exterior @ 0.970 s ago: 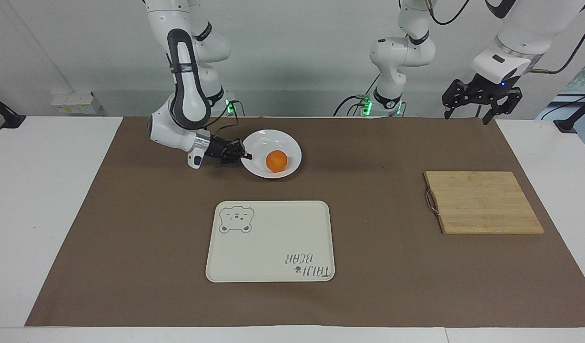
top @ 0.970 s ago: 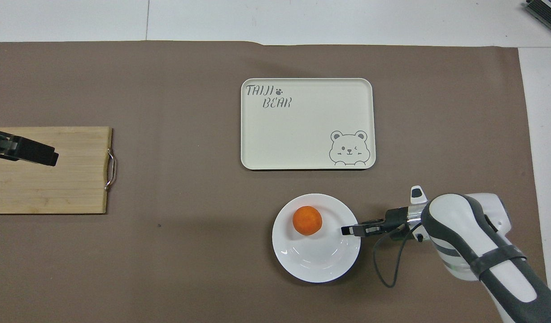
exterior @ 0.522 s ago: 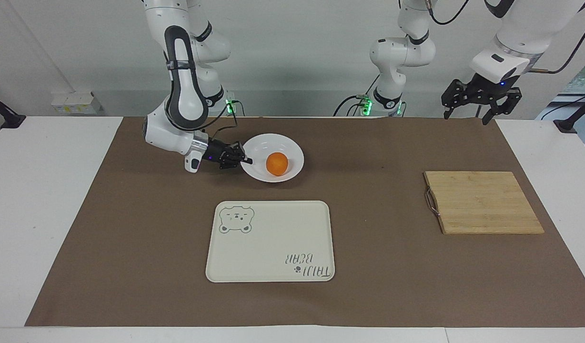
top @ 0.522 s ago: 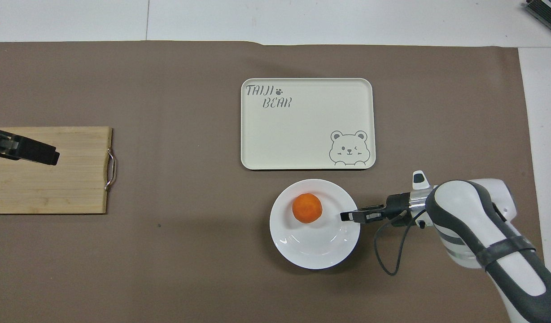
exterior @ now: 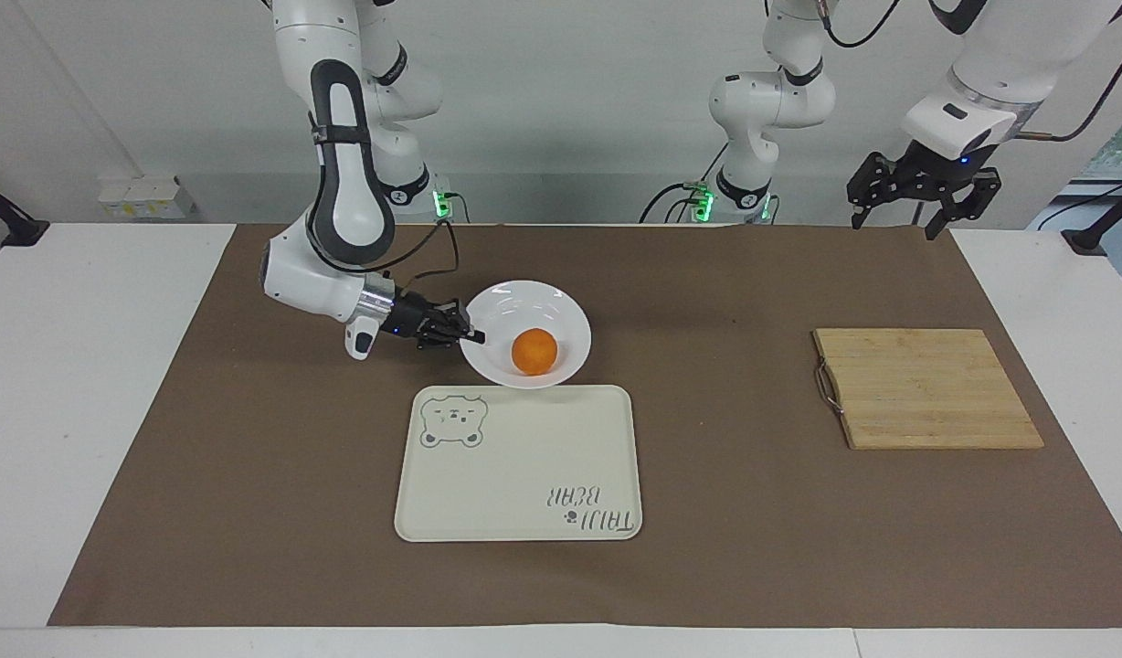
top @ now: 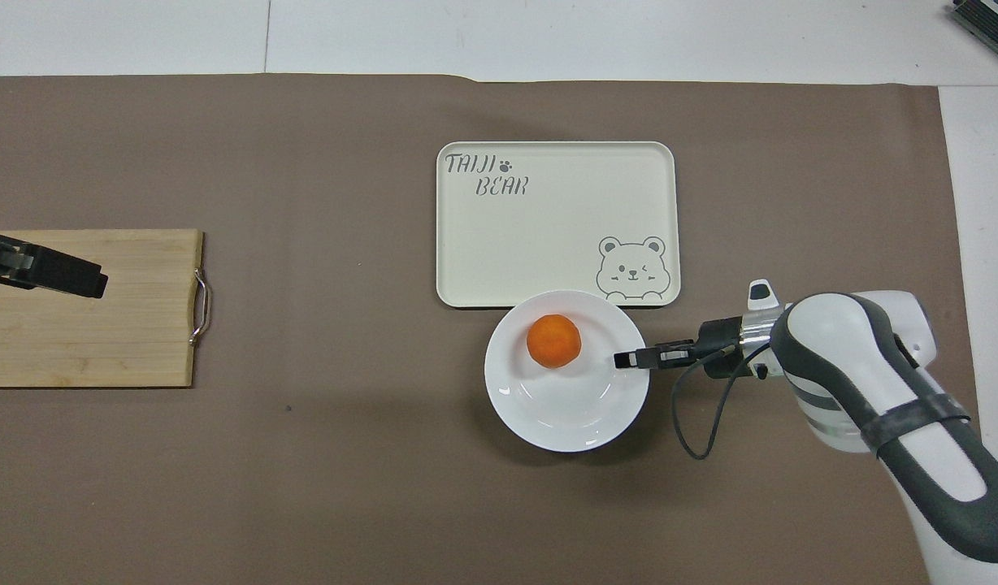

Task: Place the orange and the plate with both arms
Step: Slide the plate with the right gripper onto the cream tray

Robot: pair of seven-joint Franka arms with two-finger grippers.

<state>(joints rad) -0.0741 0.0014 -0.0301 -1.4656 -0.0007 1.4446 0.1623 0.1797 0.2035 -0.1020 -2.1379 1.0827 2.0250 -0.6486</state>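
Observation:
The white plate (exterior: pixel 497 311) (top: pixel 564 414) is lifted off the brown mat, with its edge over the robot-side rim of the cream bear tray (exterior: pixel 524 457) (top: pixel 548 236). The orange (exterior: pixel 534 352) (top: pixel 554 342) lies in the plate. My right gripper (exterior: pixel 470 336) (top: pixel 629 358) is shut on the plate's rim at the right arm's end. My left gripper (exterior: pixel 894 215) (top: pixel 76 280) hangs open in the air over the mat's edge, above the wooden cutting board (exterior: pixel 926 388) (top: pixel 117 325) in the overhead view, and the left arm waits.
The cutting board with a metal handle lies toward the left arm's end of the mat. The brown mat (exterior: pixel 707 512) covers the middle of the white table.
My right gripper has lifted the plate with the orange and carried it away from the robots, up to the tray's edge. The left arm has not moved.

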